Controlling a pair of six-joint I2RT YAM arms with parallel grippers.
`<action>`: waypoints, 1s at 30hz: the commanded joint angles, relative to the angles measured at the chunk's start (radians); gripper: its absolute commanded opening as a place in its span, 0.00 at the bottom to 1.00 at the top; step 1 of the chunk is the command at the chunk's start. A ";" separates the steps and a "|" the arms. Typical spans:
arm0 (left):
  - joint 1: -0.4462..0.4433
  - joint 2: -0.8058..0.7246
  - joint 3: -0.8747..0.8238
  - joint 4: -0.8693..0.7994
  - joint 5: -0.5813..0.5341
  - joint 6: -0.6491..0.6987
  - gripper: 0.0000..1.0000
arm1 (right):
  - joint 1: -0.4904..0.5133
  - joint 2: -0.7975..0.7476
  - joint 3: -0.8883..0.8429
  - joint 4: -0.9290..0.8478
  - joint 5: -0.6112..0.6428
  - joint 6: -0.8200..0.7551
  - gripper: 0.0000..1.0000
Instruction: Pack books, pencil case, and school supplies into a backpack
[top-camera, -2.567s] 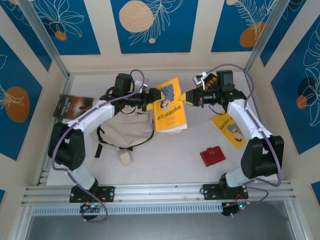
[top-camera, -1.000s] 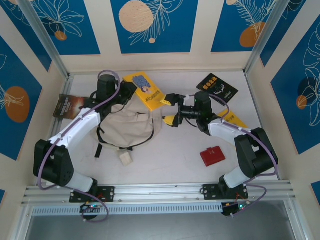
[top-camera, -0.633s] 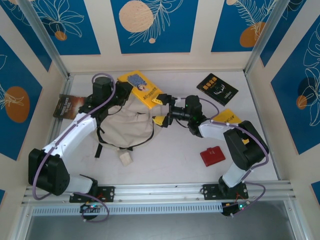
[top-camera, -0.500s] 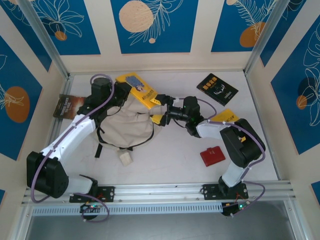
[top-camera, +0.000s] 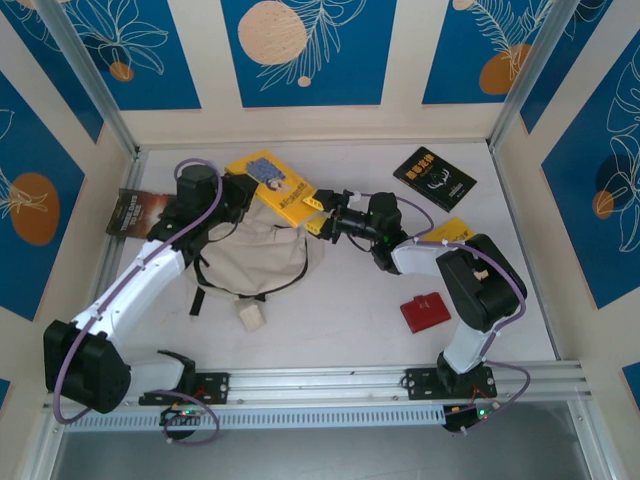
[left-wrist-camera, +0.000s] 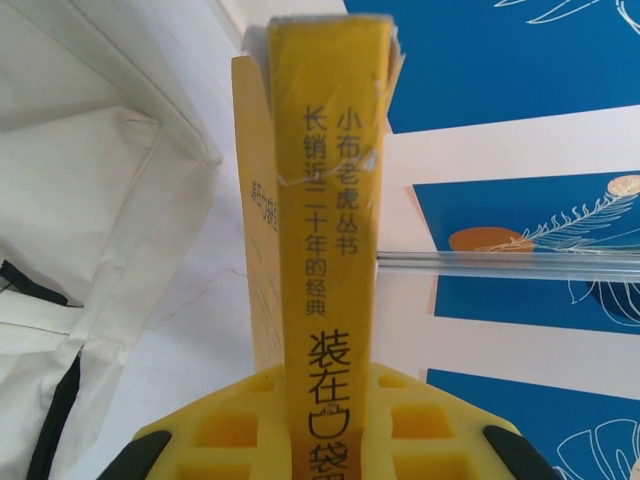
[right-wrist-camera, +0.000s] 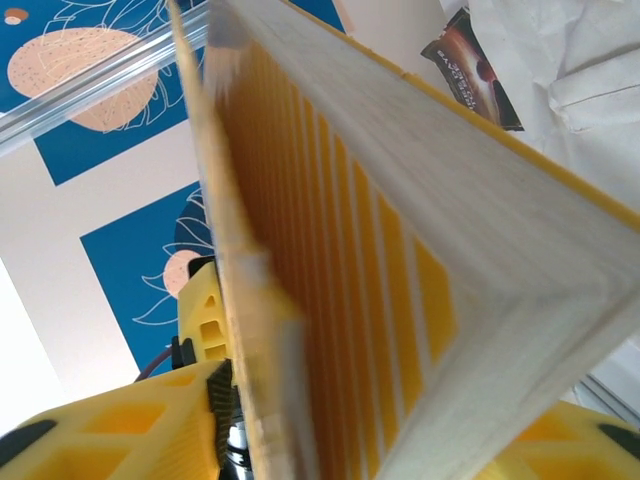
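The left gripper (top-camera: 248, 192) is clamped on the spine of the yellow book (top-camera: 275, 180), held at the far edge of the backpack (top-camera: 255, 258). The right gripper (top-camera: 314, 215) straddles the book's other end; whether it grips cannot be told.

From above, the left arm (top-camera: 150, 265) covers one end of the brown book (top-camera: 130, 212), the right arm (top-camera: 430, 250) hides most of a second yellow book (top-camera: 460, 230), and the cream lump (top-camera: 250, 316) is too small to name. At the left wrist, the lower spine of the yellow book (left-wrist-camera: 330, 200) vanishes inside the left gripper (left-wrist-camera: 325, 420) and past the bottom edge. At the right wrist its near pages blur, and the right gripper's hold on them cannot be told.
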 joint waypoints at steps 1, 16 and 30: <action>-0.006 -0.052 0.010 0.013 0.021 -0.003 0.07 | -0.003 0.006 0.018 0.075 0.009 0.021 0.47; 0.000 -0.042 0.136 -0.495 0.062 0.415 0.83 | -0.050 -0.261 -0.029 -0.493 0.027 -0.370 0.00; -0.080 0.078 0.176 -0.830 0.032 1.037 0.84 | -0.182 -0.658 0.038 -1.432 0.233 -0.905 0.00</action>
